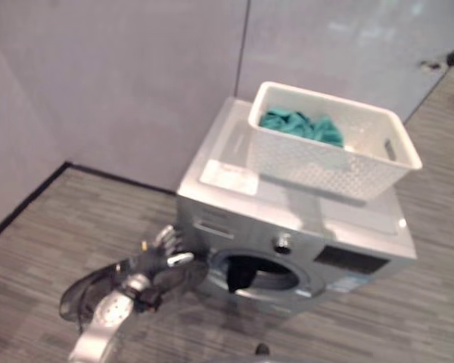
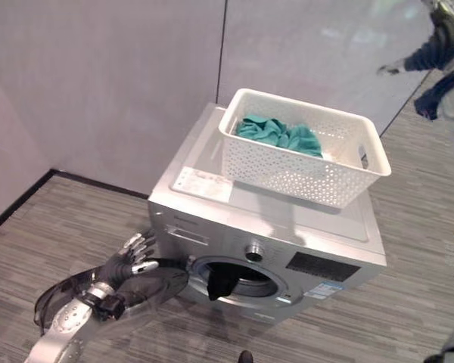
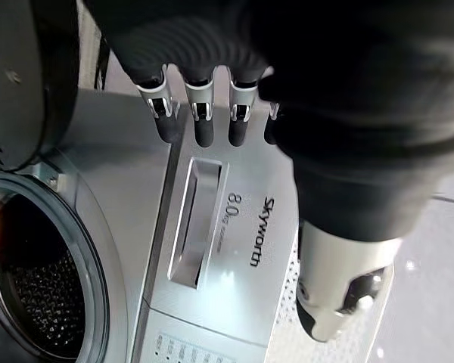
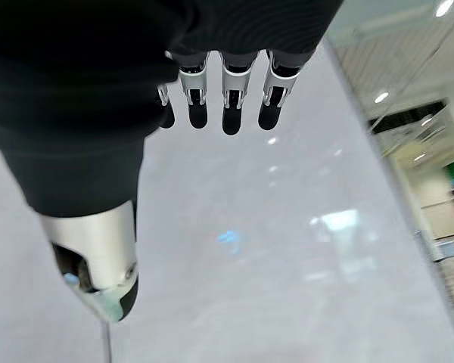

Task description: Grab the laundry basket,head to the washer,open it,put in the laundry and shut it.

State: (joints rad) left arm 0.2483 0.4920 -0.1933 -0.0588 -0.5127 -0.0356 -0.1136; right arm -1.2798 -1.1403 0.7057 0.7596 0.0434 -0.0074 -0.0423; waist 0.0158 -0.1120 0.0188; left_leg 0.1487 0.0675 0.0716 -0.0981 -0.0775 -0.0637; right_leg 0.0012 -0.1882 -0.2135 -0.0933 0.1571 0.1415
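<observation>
The laundry basket (image 2: 303,159), one white perforated basket, is placed on top of the single silver washer (image 2: 287,227), toward its rear right side. One bundle of teal laundry (image 2: 276,134) is seen inside the basket, at its left end.

The washer is set on a floor of grey striped planks (image 2: 53,219), close to plain grey wall panels (image 2: 98,83) with a dark strip along the bottom. The round door (image 2: 110,291) of the washer is swung open to the left, and one dark piece of cloth (image 2: 221,281) is seen hanging at the rim of the drum opening.

The left hand (image 2: 132,255) is held low in front of the washer, at the open door and just beside the detergent drawer (image 3: 193,223). Its fingers are stretched out straight and nothing is held by them. The basket is well apart from this hand, higher and to the right.

The right hand (image 4: 98,106) is shown in its wrist view with the fingers extended, holding nothing, in front of a pale glossy wall.
</observation>
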